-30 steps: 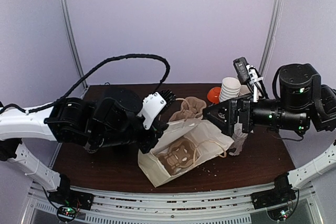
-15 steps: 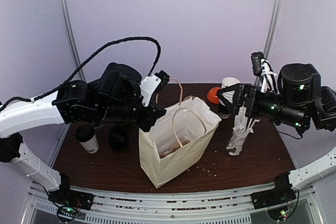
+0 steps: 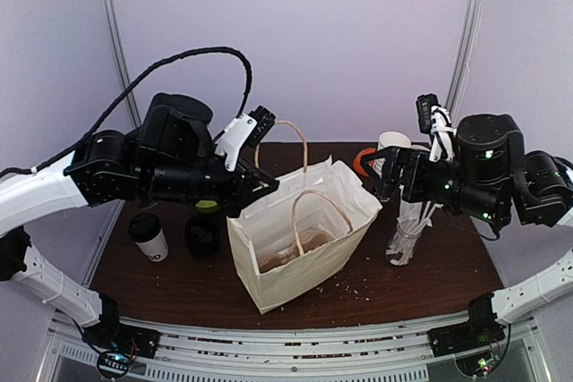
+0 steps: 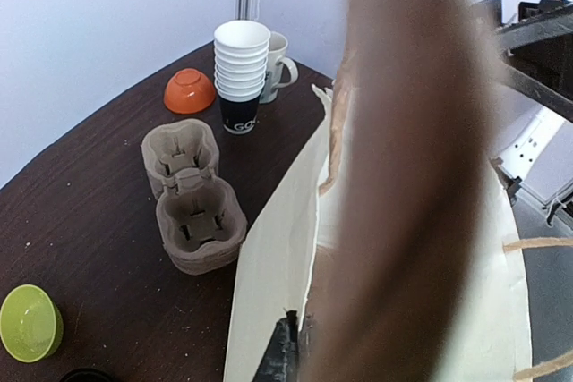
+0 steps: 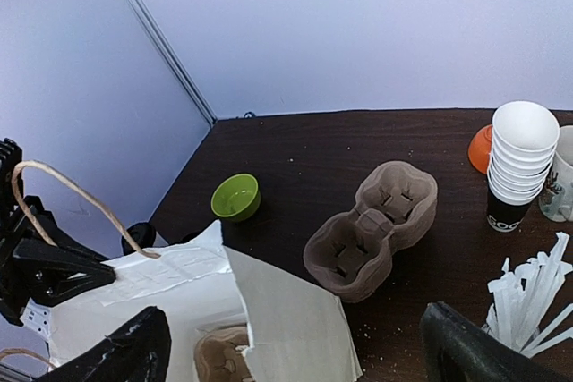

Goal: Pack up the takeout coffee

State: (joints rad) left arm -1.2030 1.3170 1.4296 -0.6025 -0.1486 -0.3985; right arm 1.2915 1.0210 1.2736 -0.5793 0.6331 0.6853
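The takeout coffee (image 3: pixel 148 236), a white cup with a black lid, stands at the table's left, apart from both grippers. A white paper bag (image 3: pixel 300 252) stands upright and open at mid table, with a brown cup holder (image 3: pixel 304 241) in its bottom. My left gripper (image 3: pixel 260 187) is shut on the bag's left rim, which also shows in the left wrist view (image 4: pixel 300 346). A blurred brown bag handle (image 4: pixel 403 176) fills much of that view. My right gripper (image 3: pixel 380 176) is open just right of the bag's top, its jaws wide apart (image 5: pixel 295 346).
A black lid stack (image 3: pixel 202 234) and a green bowl (image 5: pixel 236 197) sit near the coffee. Brown cup holders (image 5: pixel 372 230) lie behind the bag. A lidless cup stack (image 3: pixel 392 142), a mug (image 4: pixel 276 64), an orange bowl (image 4: pixel 189 89) and a cup of stirrers (image 3: pixel 407 234) stand at the right.
The bag went from lying on its side to standing upright as my left gripper lifted its rim up. My right gripper came off the bag's mouth.
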